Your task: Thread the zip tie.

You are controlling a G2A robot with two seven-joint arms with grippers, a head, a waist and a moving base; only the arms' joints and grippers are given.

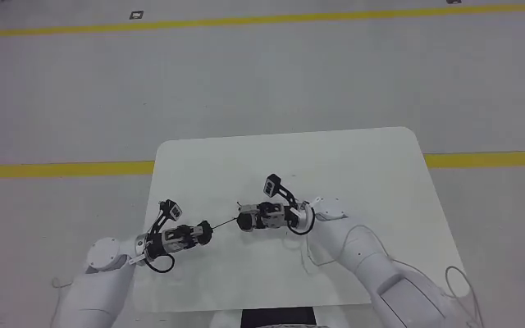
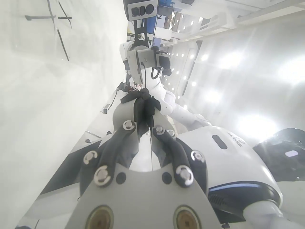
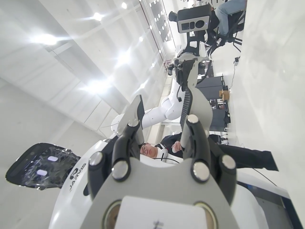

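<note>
Clamping one zip tie, left claw closed on it, right claw spread open, two claws, one white table.

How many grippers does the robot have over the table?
2. The left gripper is over the table's near left part; the right gripper is near the middle, facing it, a thin black zip tie between them.

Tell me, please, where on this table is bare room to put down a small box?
From above, the table's far half, beyond both arms, looks bare. Crowded: the near middle, where the left gripper and right gripper face each other with the zip tie between them.
</note>
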